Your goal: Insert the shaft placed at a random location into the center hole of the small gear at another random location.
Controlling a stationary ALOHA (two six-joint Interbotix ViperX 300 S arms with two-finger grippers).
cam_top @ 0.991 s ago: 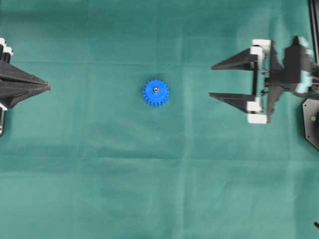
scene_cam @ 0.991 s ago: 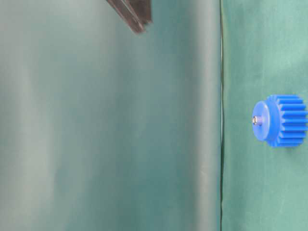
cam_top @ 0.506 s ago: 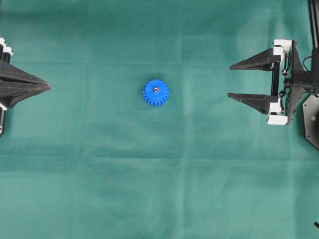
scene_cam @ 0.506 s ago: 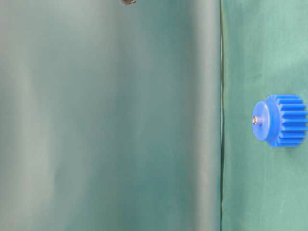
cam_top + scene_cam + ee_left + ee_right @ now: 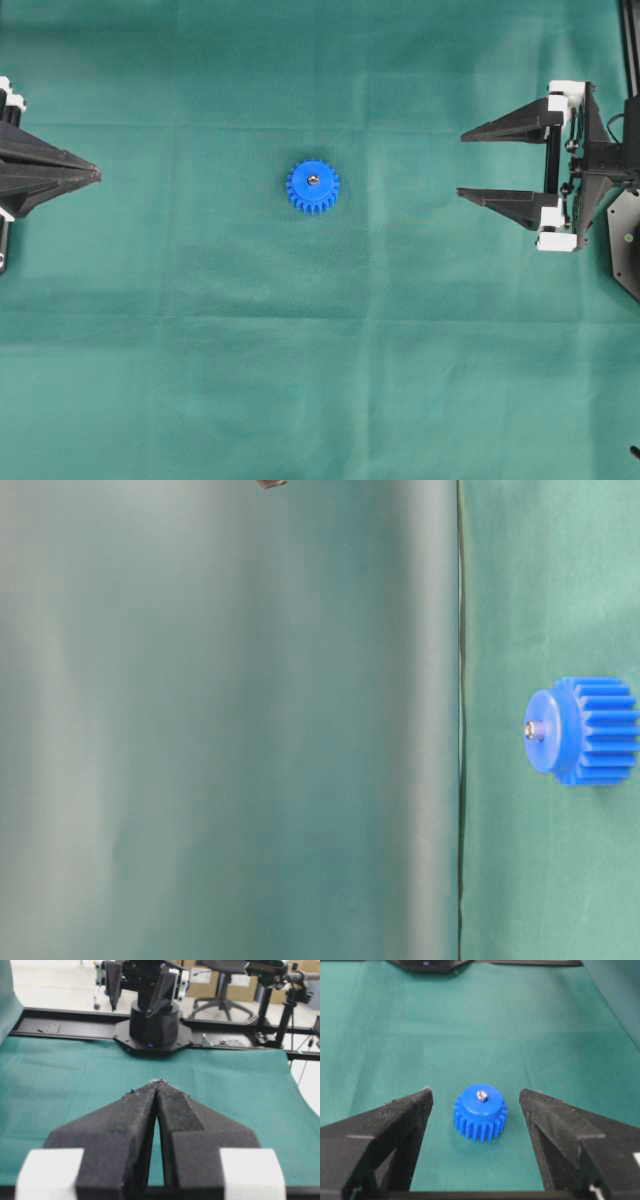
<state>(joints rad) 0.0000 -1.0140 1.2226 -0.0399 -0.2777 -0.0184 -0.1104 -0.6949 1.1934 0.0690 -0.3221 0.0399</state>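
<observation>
The small gear (image 5: 313,187), bright blue, lies flat on the green cloth near the middle. The silver shaft (image 5: 313,180) stands upright in its hub and fills the center hole, so the hole itself is hidden. The pin's tip pokes out of the hub (image 5: 531,730) (image 5: 481,1094). My right gripper (image 5: 462,164) is open and empty, well to the right of the gear; in its wrist view the gear (image 5: 480,1112) sits ahead of the spread fingers (image 5: 415,1110). My left gripper (image 5: 95,174) is shut on nothing at the far left, its tips (image 5: 159,1081) pressed together.
Green cloth (image 5: 320,380) covers the whole table. The right arm's black base (image 5: 152,1025) stands on a black rail at the cloth's far edge. Its mount (image 5: 625,245) shows at the right edge of the overhead view. Chairs and stands lie beyond the table.
My open right gripper drew back to the right, away from the gear, and only a fingertip still shows at the top edge of the table-level view. It has held still over the last half second. Gear, shaft and left gripper have not moved.
</observation>
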